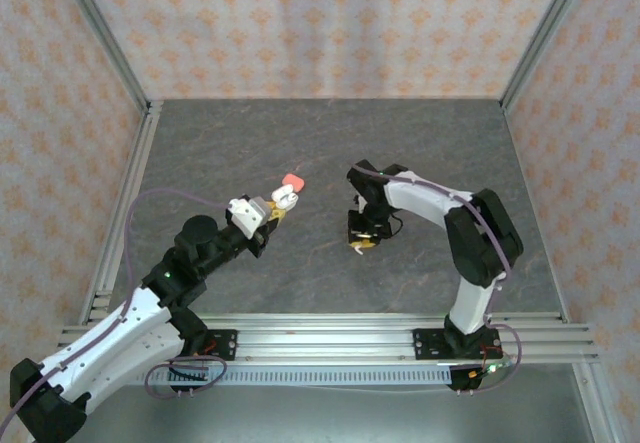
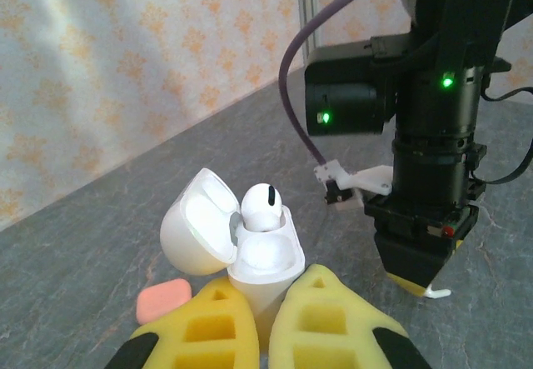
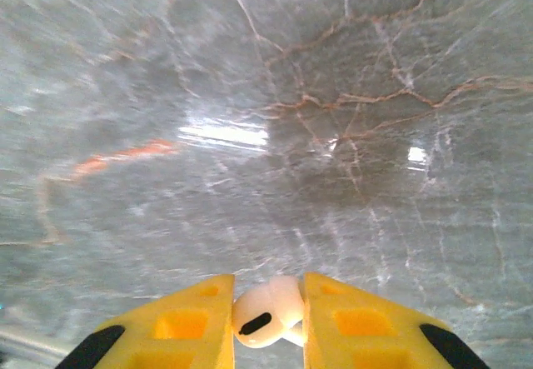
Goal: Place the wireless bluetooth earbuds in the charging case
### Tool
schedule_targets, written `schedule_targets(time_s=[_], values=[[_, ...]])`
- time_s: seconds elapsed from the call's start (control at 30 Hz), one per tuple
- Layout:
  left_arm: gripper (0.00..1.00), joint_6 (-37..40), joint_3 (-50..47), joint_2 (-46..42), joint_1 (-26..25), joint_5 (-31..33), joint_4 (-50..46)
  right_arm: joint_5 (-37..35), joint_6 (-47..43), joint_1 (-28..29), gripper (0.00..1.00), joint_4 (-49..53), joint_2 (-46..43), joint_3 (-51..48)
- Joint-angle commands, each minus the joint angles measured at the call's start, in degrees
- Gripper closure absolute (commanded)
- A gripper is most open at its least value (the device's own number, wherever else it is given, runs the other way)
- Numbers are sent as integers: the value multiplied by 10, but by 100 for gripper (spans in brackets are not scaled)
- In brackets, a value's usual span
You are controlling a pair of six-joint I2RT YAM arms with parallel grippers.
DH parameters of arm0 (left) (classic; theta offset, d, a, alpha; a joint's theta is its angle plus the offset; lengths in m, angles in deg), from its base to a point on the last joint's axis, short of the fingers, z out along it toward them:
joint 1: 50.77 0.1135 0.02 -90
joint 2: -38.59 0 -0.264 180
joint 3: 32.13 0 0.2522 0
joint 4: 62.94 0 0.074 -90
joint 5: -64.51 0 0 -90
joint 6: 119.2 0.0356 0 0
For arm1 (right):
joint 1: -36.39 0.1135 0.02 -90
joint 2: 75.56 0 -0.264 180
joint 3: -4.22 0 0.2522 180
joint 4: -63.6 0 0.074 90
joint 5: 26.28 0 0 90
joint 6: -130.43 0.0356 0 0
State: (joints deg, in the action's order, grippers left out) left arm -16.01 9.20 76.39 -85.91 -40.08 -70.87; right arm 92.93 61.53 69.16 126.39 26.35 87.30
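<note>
My left gripper point(image 2: 266, 284) is shut on the base of a white charging case point(image 2: 265, 256), holding it above the table with its lid point(image 2: 196, 231) swung open to the left. One white earbud point(image 2: 261, 209) sits in the far socket and the near socket is empty. In the top view that case point(image 1: 284, 199) is at the left gripper point(image 1: 276, 209). My right gripper point(image 3: 267, 290) is part open with another white earbud point(image 3: 265, 315) between its fingers, close above the table. In the top view the right gripper point(image 1: 360, 245) points down, to the right of the case.
A closed coral-pink case point(image 1: 294, 181) lies on the grey marbled table point(image 1: 420, 153) just beyond the white case, and it is also visible in the left wrist view point(image 2: 163, 299). Patterned walls and metal rails enclose the table. The right arm's wrist point(image 2: 429, 161) stands close to the open case.
</note>
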Motion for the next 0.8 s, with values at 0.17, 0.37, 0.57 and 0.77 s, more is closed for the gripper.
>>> schedule_targets(time_s=[0.17, 0.37, 0.57, 0.77], values=[[100, -23, 41, 48, 2, -27, 118, -16, 150, -10, 77, -55, -154, 4], [100, -30, 59, 121, -4, -26, 225, -86, 254, -10, 80, -161, -289, -29], [100, -25, 94, 199, -12, -38, 278, -108, 318, -2, 84, -278, -365, -47], [100, -10, 122, 246, -25, -14, 317, -94, 327, 37, 84, -323, -346, 8]])
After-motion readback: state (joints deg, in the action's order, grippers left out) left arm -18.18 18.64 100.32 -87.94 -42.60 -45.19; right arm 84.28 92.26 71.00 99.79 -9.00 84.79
